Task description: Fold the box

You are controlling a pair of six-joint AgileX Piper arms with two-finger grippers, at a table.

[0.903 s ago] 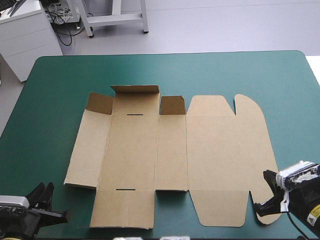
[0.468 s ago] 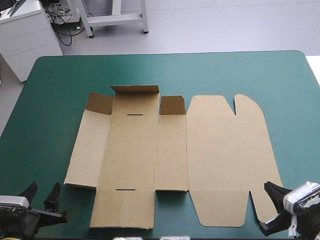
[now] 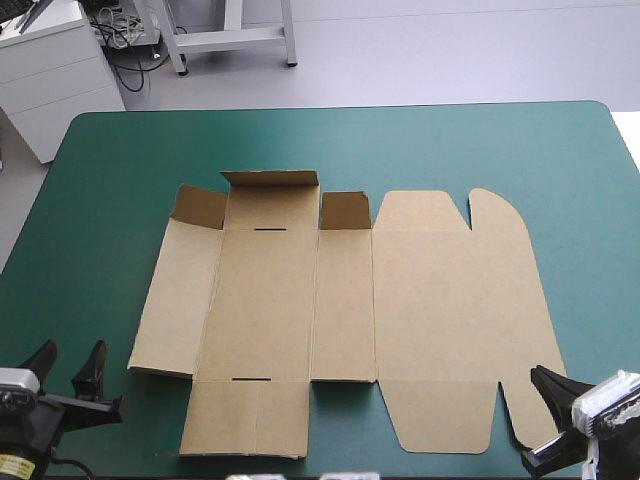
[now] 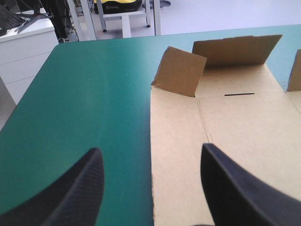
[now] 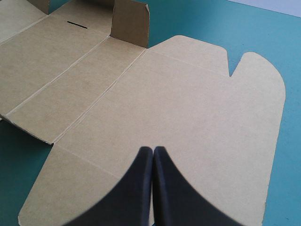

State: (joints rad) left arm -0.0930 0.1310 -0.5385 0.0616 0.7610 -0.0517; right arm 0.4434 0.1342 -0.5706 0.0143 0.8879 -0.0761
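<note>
the box (image 3: 400, 300), a cut sheet of brown board, lies spread open near the middle of the table (image 3: 100, 200) with the teal-green cover, a little toward its 6 o'clock edge, with cover showing all round it. most of the sheet is flat. along its 12 o'clock edge three short brown flaps (image 3: 270, 187) stand raised: a small one at the 10 o'clock corner, a wider one just beside it, and another small one toward the middle. two thin dark slots (image 3: 270, 230) are cut in the second panel from 9 o'clock, one by its far crease and one by its near crease. the 3 o'clock part is the broad lid panel (image 3: 450, 300), flat, with a rounded ear at its 1 o'clock corner and rounded tabs along its 6 o'clock edge. the left gripper (image 4: 150, 148), two broad black curved fins, is over the cover at about 8 o'clock from the box, apart from the board. its jaws are spread wide and empty, and ahead of it the sheet's 9 o'clock edge runs up the gap. the right gripper (image 5: 153, 149), the same black pair, is at the box's 5 o'clock corner. in its own wrist view the fingers meet in one pointed arch, closed on nothing, with the flat lid panel stretching ahead of them.
</note>
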